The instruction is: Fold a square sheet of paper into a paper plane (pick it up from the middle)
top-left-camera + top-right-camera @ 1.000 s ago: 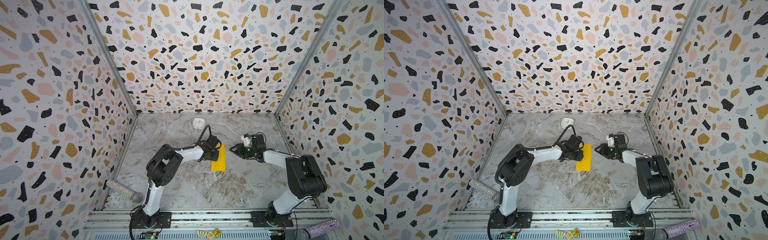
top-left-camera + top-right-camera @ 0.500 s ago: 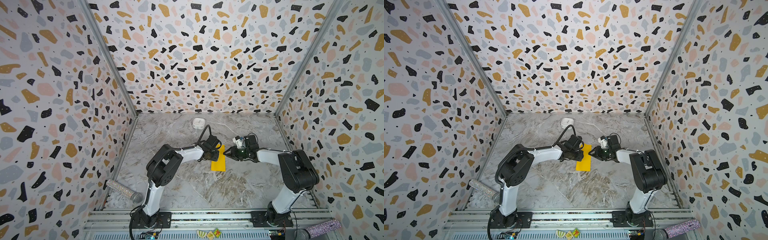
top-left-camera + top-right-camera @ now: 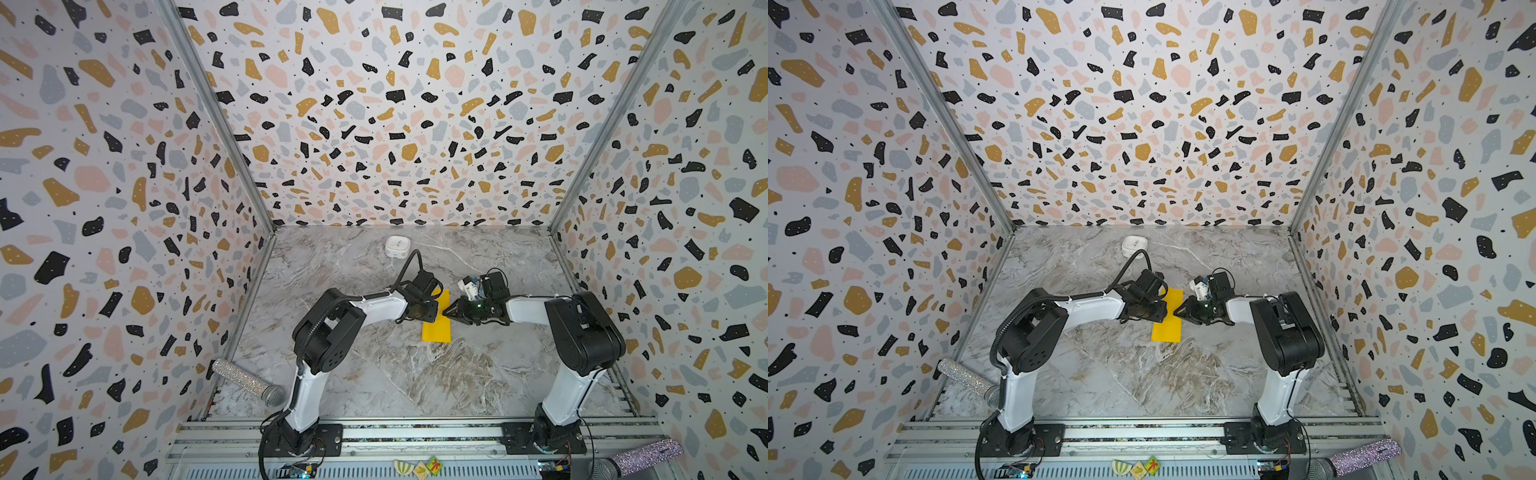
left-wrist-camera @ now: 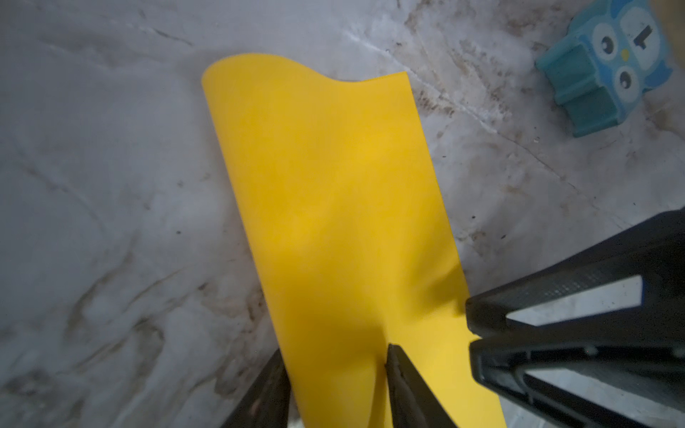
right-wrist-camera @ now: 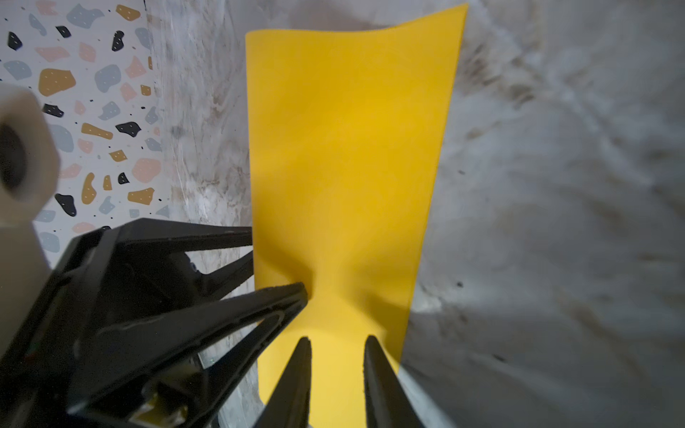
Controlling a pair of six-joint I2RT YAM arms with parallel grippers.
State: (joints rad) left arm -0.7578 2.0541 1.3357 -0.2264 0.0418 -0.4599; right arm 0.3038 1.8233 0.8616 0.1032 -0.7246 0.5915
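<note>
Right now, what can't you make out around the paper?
- Left gripper: yellow paper between its fingers, left wrist view; not clamped. In both top views its body hides the tips.
- Right gripper: tips at the paper's edge; pinch too blurred to confirm.
- Paper layers: single or doubled, too small in top views; wrist frames cut it off.

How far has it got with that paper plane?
Early. Done: the square sheet of paper is bent into a narrow strip. In hand: the left hand rests at it, part open, and the right hand straddles its edge. Left: every sharp crease, the nose, the wings; no plane shape yet.
</note>
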